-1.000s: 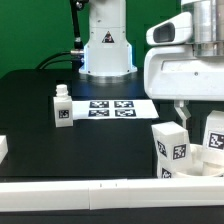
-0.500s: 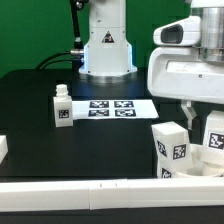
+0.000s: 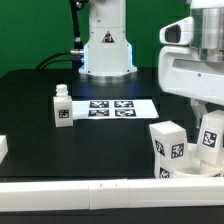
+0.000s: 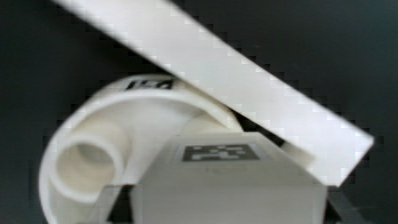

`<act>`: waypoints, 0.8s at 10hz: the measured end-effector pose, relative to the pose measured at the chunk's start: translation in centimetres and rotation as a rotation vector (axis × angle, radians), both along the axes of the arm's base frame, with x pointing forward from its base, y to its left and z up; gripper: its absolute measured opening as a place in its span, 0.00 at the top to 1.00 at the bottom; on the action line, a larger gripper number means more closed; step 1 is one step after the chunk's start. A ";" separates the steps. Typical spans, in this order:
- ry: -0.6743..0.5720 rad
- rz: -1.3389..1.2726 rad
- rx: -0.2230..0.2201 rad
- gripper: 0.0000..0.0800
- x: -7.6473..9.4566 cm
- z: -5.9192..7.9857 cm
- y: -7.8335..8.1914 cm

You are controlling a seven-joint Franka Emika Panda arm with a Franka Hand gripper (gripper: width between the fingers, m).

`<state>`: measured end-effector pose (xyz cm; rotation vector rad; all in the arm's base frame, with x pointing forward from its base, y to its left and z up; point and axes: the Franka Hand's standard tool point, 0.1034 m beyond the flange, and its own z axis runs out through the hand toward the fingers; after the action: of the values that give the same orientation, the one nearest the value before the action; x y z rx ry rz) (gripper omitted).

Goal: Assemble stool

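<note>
Exterior view: my gripper [image 3: 203,112] hangs at the exterior view's right, in the middle right of the frame, directly above an upright stool leg [image 3: 209,137] whose tag faces the camera. A second leg [image 3: 170,147] stands just beside it toward the exterior view's left. A third leg [image 3: 62,107] stands well apart at the middle left of the black table [image 3: 30,100], near the marker board [image 3: 112,108]. A border bar [image 3: 90,195] runs along the bottom edge. I judge the legs stand upright so that my fingers can drop onto their flat sides. Wrist view: looking straight down, the leg [image 4: 222,165] fills the gap between my two dark fingers [image 4: 121,207]. The hand is about half closed around it, and I cannot tell whether the pads are pressing yet. The round seat [image 4: 98,125], with its socket hole, lies partly under the leg, and a long white bar crosses behind it. Compared with a second ago, my hand has turned a little and partly closed around this leg, while the other parts have not moved.
</note>
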<state>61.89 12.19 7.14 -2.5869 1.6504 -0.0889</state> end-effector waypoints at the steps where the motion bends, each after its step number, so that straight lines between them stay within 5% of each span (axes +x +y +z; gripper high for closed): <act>1: 0.000 -0.177 0.029 0.58 0.1 0.0 0.1; 3: -0.033 -0.628 0.127 0.58 0.8 0.0 0.4; 8: -0.019 -0.983 0.173 0.58 0.9 0.0 0.5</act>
<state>62.84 12.71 7.17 -1.4340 2.5847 -0.0157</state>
